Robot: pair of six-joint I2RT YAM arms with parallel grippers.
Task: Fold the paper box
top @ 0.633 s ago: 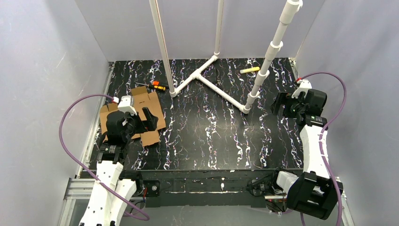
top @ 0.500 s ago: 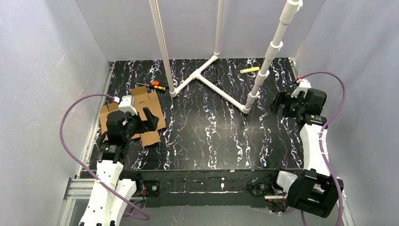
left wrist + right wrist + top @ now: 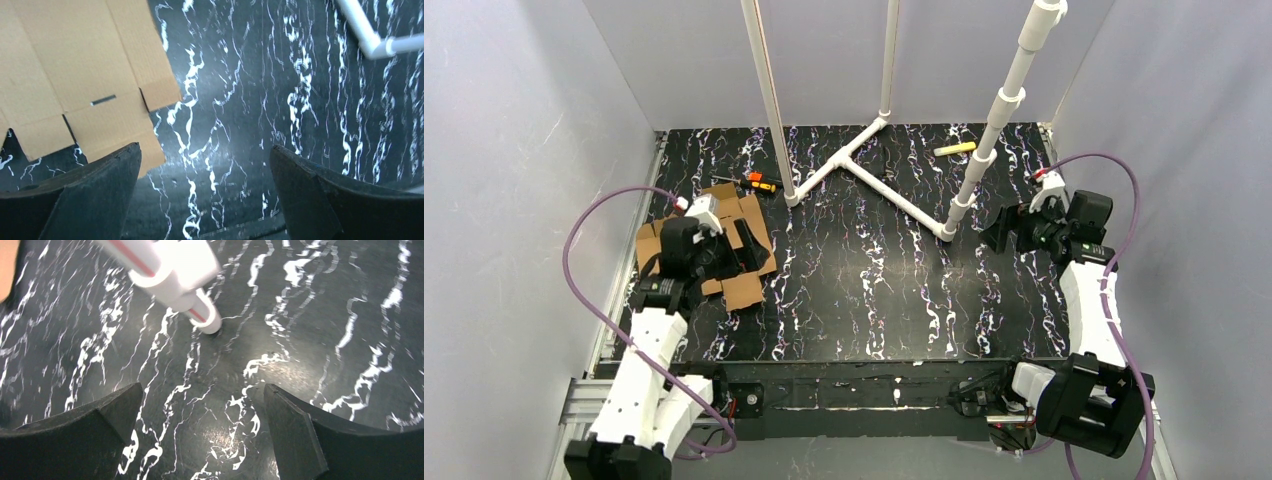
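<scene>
The paper box (image 3: 750, 216) is a flat brown die-cut cardboard sheet lying at the left of the black marbled table. My left gripper (image 3: 746, 256) hovers over its right part, jaws wide open and holding nothing. In the left wrist view the paper box (image 3: 75, 65) fills the upper left, and its lower flap runs behind the left fingertip (image 3: 100, 185). Mostly bare table shows across the gap of the left gripper (image 3: 205, 155). My right gripper (image 3: 996, 236) stands open and empty at the far right, far from the sheet. The right gripper (image 3: 202, 392) looks down on table.
A white PVC pipe frame (image 3: 894, 195) stands in the back middle, with uprights rising from it. One pipe foot (image 3: 170, 275) sits just ahead of the right gripper. An orange-handled tool (image 3: 762, 183) lies behind the sheet, and a yellow item (image 3: 955, 149) lies at the back.
The left arm has shifted slightly, turning its gripper above the cardboard. The right gripper has swung left toward the pipe foot. Both stay open.
</scene>
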